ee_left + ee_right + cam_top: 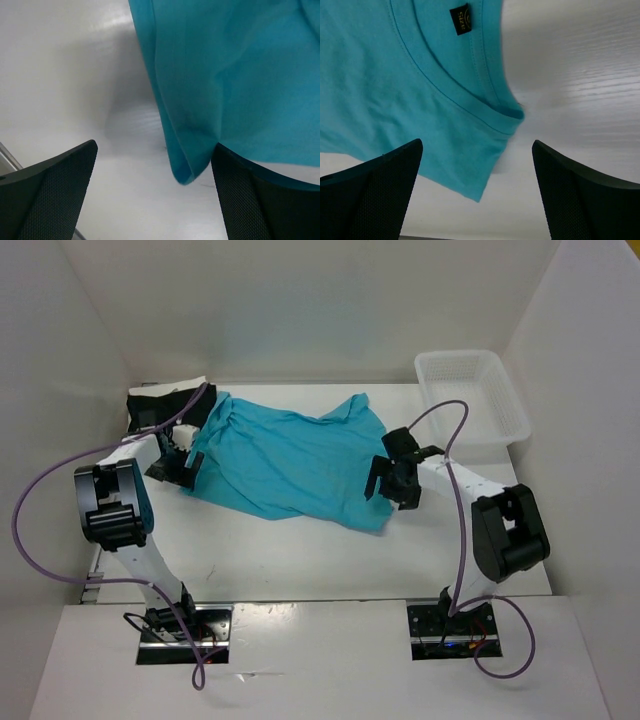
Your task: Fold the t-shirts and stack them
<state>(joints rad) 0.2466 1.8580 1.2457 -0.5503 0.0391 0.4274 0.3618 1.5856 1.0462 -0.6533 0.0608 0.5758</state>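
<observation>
**Quick rundown of where everything sits**

The spread t-shirt lies across the middle of the table. The folded t-shirts sit stacked in the back-left corner, right beside its left end. The basket is in the back-right corner, apart from the shirt. The left gripper is at the shirt's left edge and the right gripper at its right edge (so the shirt lies between them). Up close, a shirt corner lies between the left fingers, and the collar lies just ahead of the right ones.
</observation>
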